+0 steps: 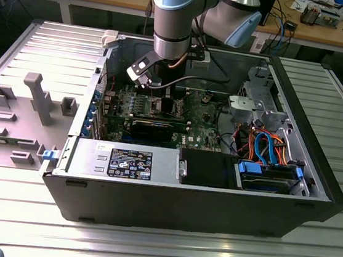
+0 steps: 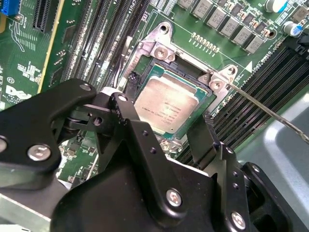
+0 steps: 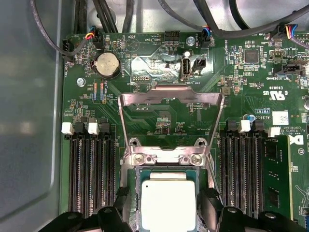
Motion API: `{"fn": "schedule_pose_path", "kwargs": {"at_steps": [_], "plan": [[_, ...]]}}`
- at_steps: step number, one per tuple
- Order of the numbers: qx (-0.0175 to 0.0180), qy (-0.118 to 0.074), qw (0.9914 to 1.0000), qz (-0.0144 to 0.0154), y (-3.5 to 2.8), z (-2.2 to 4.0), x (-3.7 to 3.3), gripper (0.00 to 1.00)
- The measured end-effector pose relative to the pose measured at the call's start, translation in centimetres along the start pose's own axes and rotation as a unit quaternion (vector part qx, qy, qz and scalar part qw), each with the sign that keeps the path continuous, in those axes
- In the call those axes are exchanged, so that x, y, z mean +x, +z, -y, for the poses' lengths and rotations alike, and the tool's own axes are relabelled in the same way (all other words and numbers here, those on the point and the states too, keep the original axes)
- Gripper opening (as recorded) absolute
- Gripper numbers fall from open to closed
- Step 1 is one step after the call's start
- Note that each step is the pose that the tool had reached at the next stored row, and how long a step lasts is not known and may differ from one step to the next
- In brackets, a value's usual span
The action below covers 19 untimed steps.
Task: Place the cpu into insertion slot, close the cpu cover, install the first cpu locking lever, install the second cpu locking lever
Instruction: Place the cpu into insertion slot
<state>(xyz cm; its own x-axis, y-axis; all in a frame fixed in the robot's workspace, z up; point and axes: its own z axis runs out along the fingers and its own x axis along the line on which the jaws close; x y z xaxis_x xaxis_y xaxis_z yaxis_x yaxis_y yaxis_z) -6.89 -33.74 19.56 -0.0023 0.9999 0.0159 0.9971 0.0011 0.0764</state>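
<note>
The cpu (image 3: 168, 209), a flat square chip with a dull silver top, lies level in the insertion slot (image 2: 161, 65) on the green board. My gripper (image 3: 168, 198) hangs just over it, open. Its black fingers (image 2: 126, 92) stand on two opposite sides of the chip, and a narrow gap shows on each side. The cpu cover (image 3: 171, 98), a thin silver frame, is swung back open on its hinge, off the socket. A thin wire locking lever (image 2: 270, 113) sticks out unlatched from the socket corner. In the exterior view my gripper (image 1: 157, 99) reaches down into the open computer case.
Black memory slots (image 3: 91, 174) flank the socket on both sides. Cables (image 3: 145, 14) hang over the board's far edge. A long black card (image 1: 153, 126), a power supply (image 1: 124, 160) and a drive bay with blue cables (image 1: 267, 155) fill the case. A grey fixture tray (image 1: 18, 111) lies outside.
</note>
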Motion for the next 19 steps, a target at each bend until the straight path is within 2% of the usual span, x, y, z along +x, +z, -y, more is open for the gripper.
{"fn": "schedule_pose_path", "kwargs": {"at_steps": [6,13,19], "plan": [[-0.0001,0.0,1.0,-0.0017,0.07,0.0,0.27,0.69],[0.0,0.001,0.99997,-0.0072,0.15,0.01,0.44,0.69],[-0.0001,0.001,0.99997,-0.0075,0.18,0.01,0.41,0.69]]}}
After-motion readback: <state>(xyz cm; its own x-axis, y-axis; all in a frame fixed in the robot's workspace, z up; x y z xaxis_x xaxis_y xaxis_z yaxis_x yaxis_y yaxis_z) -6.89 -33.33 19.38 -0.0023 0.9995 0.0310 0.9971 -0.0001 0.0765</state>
